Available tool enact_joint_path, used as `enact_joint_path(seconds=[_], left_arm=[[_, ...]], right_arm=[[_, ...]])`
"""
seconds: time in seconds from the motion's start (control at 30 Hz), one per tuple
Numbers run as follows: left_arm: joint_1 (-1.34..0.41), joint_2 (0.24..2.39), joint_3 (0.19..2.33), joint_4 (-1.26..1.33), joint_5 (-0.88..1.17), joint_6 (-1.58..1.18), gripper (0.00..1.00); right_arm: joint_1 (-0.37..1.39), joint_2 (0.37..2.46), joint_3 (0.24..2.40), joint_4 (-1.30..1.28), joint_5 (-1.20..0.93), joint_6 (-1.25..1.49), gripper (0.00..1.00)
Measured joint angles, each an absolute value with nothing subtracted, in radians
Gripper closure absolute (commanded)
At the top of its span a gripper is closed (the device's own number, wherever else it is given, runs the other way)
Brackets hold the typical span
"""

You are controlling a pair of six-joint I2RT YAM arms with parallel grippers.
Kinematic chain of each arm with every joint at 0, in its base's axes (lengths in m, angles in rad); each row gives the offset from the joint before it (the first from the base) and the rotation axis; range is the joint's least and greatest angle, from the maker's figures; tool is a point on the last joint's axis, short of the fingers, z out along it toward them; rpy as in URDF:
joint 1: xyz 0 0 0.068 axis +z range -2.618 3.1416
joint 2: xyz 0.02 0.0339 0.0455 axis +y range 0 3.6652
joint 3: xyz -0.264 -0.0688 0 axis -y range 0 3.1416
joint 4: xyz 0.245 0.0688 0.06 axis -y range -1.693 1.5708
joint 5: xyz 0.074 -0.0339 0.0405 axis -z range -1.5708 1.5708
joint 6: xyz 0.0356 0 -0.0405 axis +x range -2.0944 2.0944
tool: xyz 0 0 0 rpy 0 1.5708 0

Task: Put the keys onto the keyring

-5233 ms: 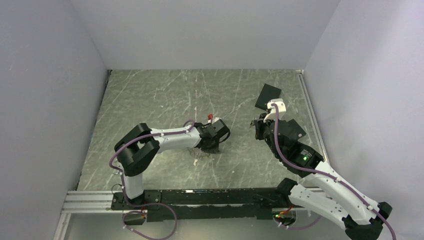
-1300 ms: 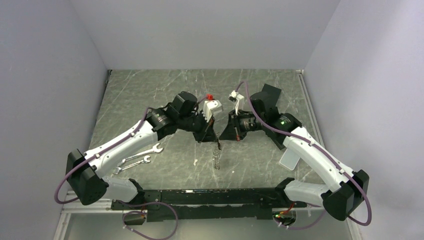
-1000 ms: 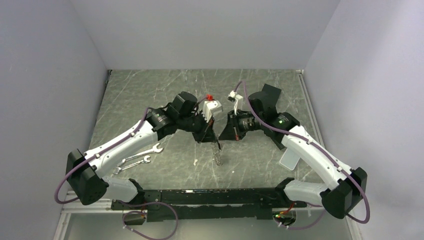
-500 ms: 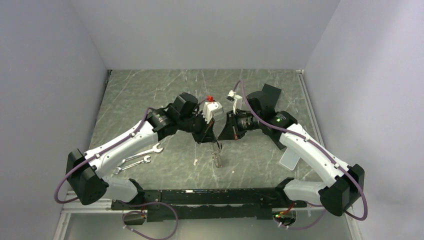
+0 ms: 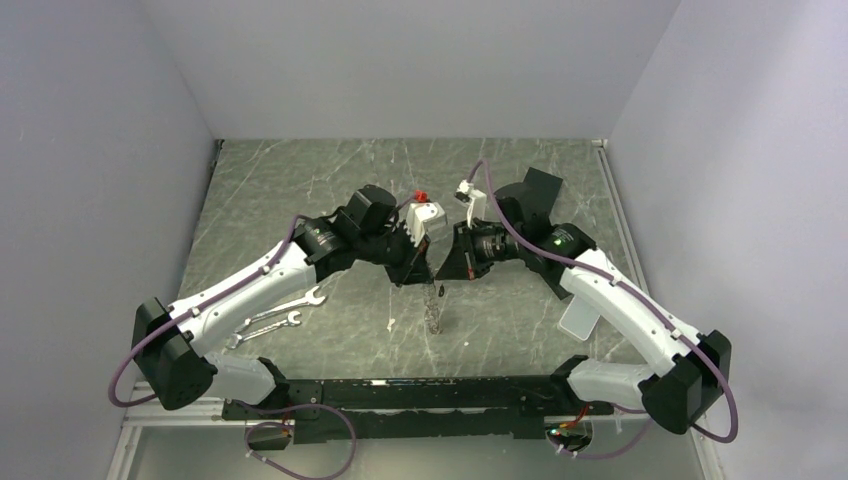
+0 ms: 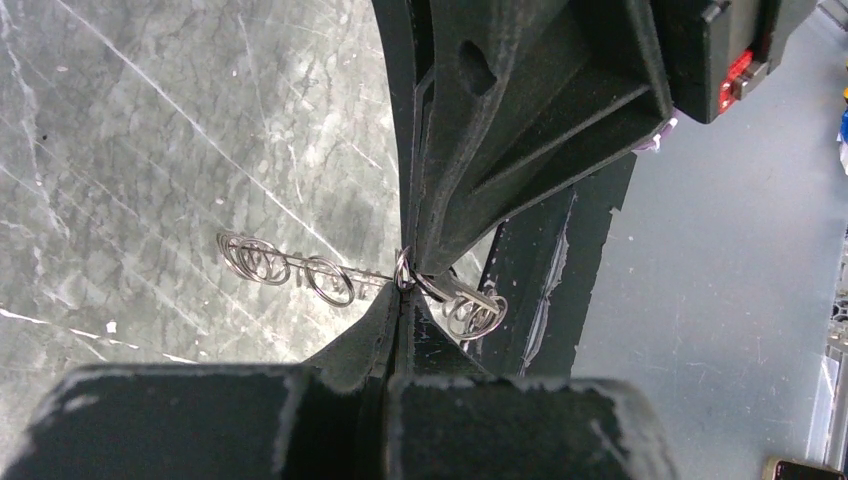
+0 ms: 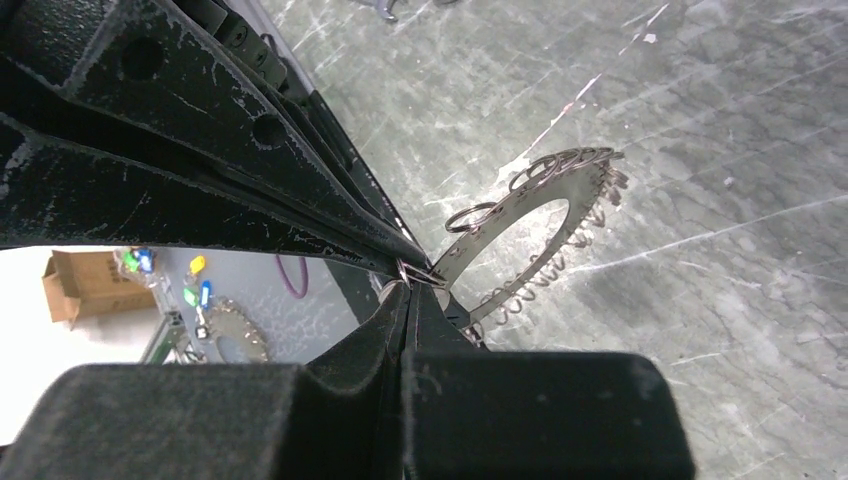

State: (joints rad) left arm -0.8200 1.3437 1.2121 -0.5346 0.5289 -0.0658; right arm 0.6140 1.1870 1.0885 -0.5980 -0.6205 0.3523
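The keyring (image 5: pixel 434 310), a flat silver toothed ring with small wire loops on its teeth, hangs in the air above the table's middle. My left gripper (image 5: pixel 425 278) and right gripper (image 5: pixel 441 277) meet tip to tip on its top edge, and both are shut on it. In the left wrist view the keyring (image 6: pixel 262 262) shows edge-on at my left gripper (image 6: pixel 403 291). In the right wrist view its band (image 7: pixel 510 212) and big hole hang beyond my right gripper (image 7: pixel 410 283). Two small silver wrenches (image 5: pixel 283 303) lie on the table under my left arm.
A clear plastic piece (image 5: pixel 580 320) lies right of centre under my right arm. A black square (image 5: pixel 543 186) sits towards the back. Grey walls close in the left, right and back sides.
Five seconds ago my left gripper was down at the ring on the table and my right arm was back right. Over the last second the hanging ring has swung slightly.
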Motion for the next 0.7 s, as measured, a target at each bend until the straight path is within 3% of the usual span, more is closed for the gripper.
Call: enact_joint_path(seconds=[0.7], left_arm=[[-0.820, 1.346, 1.197, -0.488, 0.542, -0.029, 1.00]], right_arm=[[0.642, 1.176, 1.112, -0.637, -0.498, 0.345, 1.00]])
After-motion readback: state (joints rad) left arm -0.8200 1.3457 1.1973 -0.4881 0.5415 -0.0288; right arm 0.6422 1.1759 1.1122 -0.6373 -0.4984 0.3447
